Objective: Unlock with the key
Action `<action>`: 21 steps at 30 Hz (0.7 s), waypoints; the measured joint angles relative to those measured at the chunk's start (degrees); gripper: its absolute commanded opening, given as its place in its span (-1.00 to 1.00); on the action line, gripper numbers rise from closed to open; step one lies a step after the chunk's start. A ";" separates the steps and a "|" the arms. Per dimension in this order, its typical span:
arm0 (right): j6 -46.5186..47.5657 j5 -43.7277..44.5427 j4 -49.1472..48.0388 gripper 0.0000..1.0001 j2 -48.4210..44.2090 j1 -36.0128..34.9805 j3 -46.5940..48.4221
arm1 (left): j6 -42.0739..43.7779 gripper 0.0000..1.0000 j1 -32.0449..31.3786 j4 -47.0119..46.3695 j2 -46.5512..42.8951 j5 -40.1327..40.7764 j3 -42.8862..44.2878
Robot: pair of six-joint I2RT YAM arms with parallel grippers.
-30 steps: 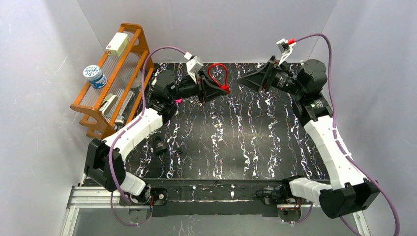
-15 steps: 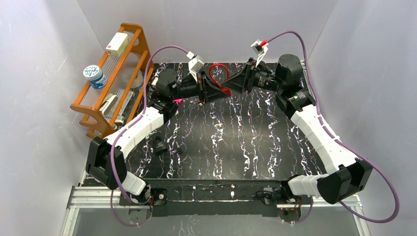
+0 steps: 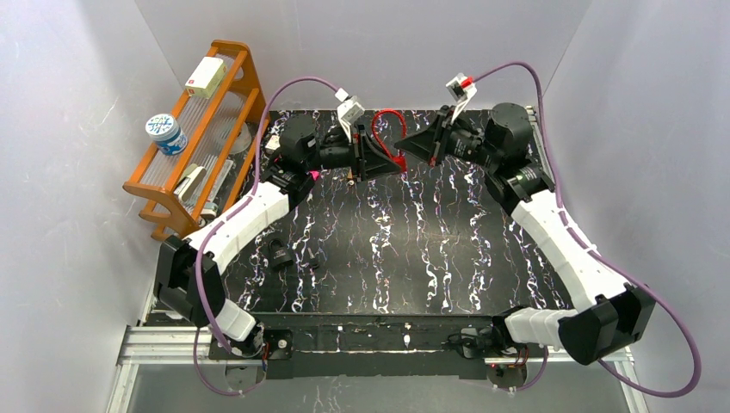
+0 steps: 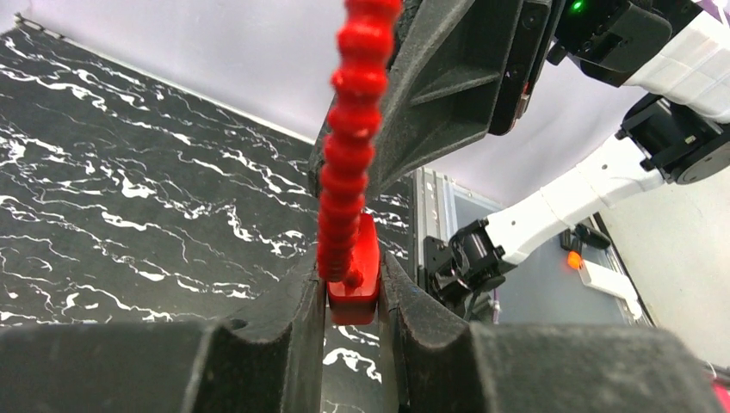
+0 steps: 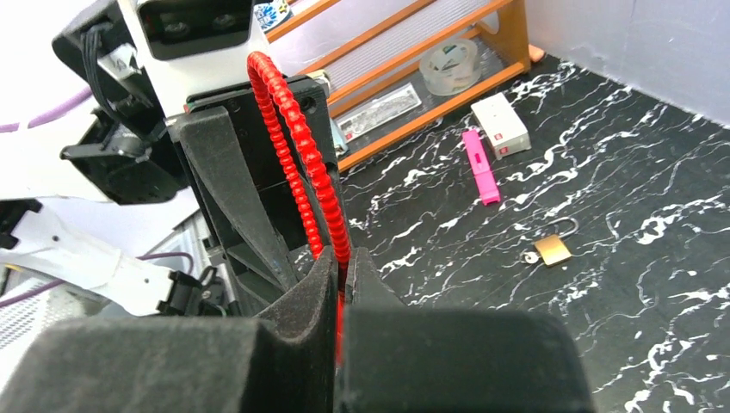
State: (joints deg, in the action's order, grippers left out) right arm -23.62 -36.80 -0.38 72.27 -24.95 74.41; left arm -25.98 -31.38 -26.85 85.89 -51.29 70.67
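Above the far middle of the table, one red cable lock is held in the air between two grippers. Its block-shaped body is clamped between the pads of the left gripper, and its ribbed cable rises from there in a loop. The right gripper faces it tip to tip, its jaws pinched together on the cable where the red strand runs down between the pads. Whether a key is held there cannot be told.

Five loose things are counted on the tabletop: one brass padlock with a small silvery piece touching it, one pink stick, one small white box just beside the stick, and two dark objects near the left arm.

One orange wooden rack stands along the left wall. On its upper shelf one white carton and one blue-and-white round tub are kept. On its lower shelf one roll of clear tape and one flat silvery item are seen.

The table is covered in black with white marble veining, and it is enclosed by plain white walls on the left, far and right sides.
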 measured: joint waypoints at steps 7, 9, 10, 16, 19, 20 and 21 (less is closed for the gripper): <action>2.71 0.46 -2.67 -0.97 -2.69 -0.48 -3.48 | 5.14 -1.00 -0.31 11.32 0.35 -2.05 4.11; 3.04 0.31 -2.78 -0.97 -2.69 -0.68 -3.76 | 6.38 -1.00 -0.28 13.75 0.35 -2.73 4.66; 3.04 0.44 -3.10 -0.97 -2.69 -0.79 -3.91 | 6.82 -1.00 -0.28 14.78 0.35 -3.19 4.74; 2.23 4.33 -6.58 -0.97 -3.21 -0.98 -3.67 | 9.49 -1.00 -0.11 22.99 2.05 -5.33 2.89; 1.64 5.25 -5.70 -0.97 -3.19 -1.01 -3.67 | 10.62 -1.00 -0.07 24.74 2.05 -5.01 2.62; 1.49 5.46 -5.64 -0.97 -3.19 -1.01 -3.67 | 11.02 -1.00 -0.07 25.14 2.05 -4.81 2.62; 1.38 5.75 -5.62 -0.97 -3.19 -1.01 -3.67 | 11.28 -1.00 -0.07 25.42 2.05 -4.59 2.62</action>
State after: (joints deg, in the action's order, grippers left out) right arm -22.24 -31.05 -6.00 69.08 -25.96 70.74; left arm -14.70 -31.44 -1.43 87.94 -55.88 73.30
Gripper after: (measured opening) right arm 0.053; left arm 0.194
